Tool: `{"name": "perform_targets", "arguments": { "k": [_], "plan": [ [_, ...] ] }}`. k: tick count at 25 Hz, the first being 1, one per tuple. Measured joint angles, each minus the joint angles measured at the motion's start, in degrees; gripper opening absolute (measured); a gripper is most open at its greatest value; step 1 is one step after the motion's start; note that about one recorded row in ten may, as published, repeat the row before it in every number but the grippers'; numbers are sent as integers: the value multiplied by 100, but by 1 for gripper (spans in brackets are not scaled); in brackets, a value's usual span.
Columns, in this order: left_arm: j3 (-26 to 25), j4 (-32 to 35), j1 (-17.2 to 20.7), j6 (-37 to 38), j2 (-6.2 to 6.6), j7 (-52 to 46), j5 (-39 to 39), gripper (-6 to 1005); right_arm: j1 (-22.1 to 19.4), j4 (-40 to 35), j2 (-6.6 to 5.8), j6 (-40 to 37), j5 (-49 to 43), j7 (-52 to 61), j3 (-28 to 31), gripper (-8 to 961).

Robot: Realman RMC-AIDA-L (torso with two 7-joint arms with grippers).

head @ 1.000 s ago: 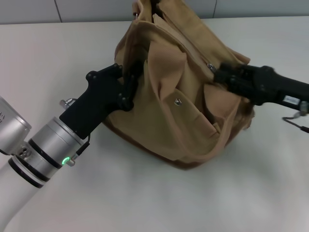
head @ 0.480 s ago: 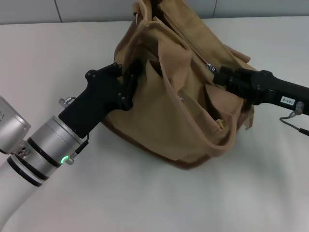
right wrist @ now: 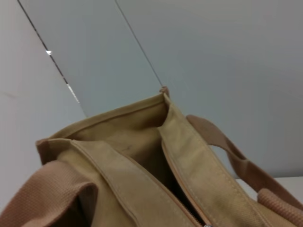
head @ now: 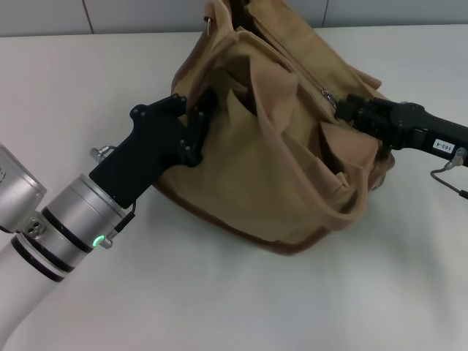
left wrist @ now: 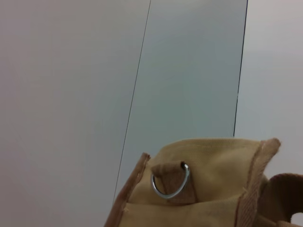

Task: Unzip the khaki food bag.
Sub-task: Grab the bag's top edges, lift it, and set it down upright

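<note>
Khaki food bag (head: 278,168) zipper runs far-left to near-right.

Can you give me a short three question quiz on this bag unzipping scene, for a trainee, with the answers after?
1. True or false: the left gripper is at the left end of the khaki food bag.
2. Which gripper is at the silver zipper pull: A the left one, B the right gripper, C neither?
3. Fill in: the metal D-ring in the left wrist view sits on the bag's ____ corner.

Key
1. True; it is pressed into the canvas there, steadying the bag.
2. B; its tip is right at the pull on the bag's right side.
3. Upper; the ring hangs from a small tab near the top edge.
</note>
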Motion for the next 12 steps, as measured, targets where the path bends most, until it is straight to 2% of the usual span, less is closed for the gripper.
{"name": "perform_targets", "arguments": {
  "k": [7, 12],
  "plan": [
    [20, -29, 1, 39, 0, -9, 39, 51, 90, 147, 22, 177, -39, 16, -144, 365],
    [5, -34, 1, 88, 0, -9, 135, 51, 202, 270, -33, 113, -48, 514, -546, 364]
  ]
}}
